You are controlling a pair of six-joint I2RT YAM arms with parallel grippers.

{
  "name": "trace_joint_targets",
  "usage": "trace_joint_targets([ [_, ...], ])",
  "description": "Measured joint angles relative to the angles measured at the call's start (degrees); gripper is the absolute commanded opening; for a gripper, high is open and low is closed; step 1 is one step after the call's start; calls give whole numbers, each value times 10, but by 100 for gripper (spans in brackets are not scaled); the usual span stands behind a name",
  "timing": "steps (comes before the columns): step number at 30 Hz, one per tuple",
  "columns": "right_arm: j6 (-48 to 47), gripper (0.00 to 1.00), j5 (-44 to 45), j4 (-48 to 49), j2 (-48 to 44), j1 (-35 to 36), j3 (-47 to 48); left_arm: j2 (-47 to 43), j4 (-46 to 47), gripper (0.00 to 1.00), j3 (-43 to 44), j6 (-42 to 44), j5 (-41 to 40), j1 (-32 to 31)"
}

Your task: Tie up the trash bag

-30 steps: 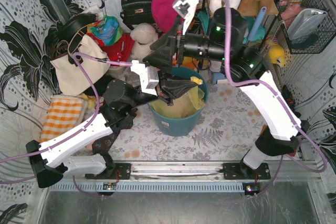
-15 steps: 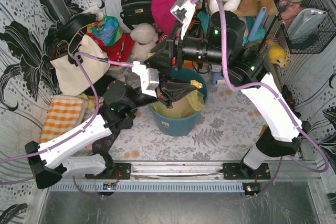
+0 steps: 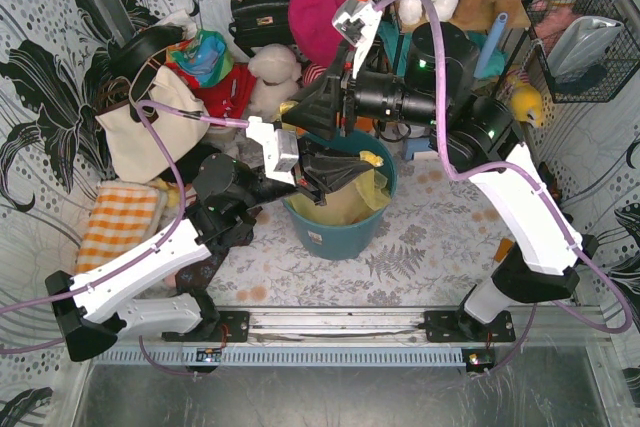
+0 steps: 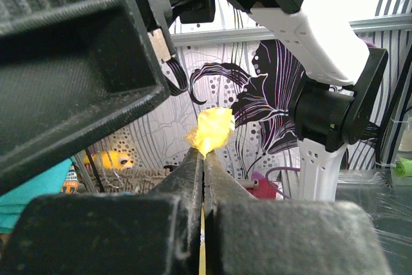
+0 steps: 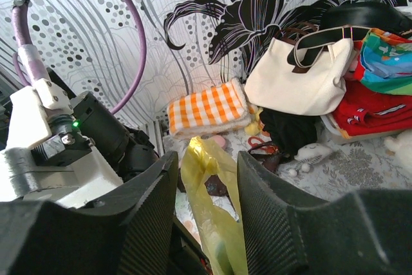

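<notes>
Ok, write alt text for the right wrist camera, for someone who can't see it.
A gathered strip of yellow-green trash bag rises between the two black, parted fingers of the right gripper. Behind lie an orange checked cloth and a cream tote.

Floral table [image 3: 420, 247] carries teal bucket [image 3: 335, 232] — and checked cloth [image 3: 120, 222].

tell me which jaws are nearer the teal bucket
Left. The left jaws pinch the trash bag right over the teal bucket; the right jaws straddle a bag strand higher up, toward its far rim.
</notes>
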Motion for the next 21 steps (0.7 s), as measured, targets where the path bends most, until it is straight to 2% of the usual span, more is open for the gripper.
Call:
trace_joint_targets([
  [3, -3, 6, 0, 0, 2, 0, 0, 0, -2, 0, 1, 0, 2, 0],
  [4, -5, 0, 1, 0, 3, 0, 0, 0, -3, 0, 1, 0, 2, 0],
  [9, 2, 0, 44, 9, 1, 0, -17, -2, -6, 0, 1, 0, -3, 0],
  [14, 28, 0, 121, 48, -41, 0, -110, -17, -11, 0, -2, 1, -35, 0],
  [21, 93, 0, 236, 110, -128, 0, -256, -76, 11, 0, -49, 7, -138, 0],
])
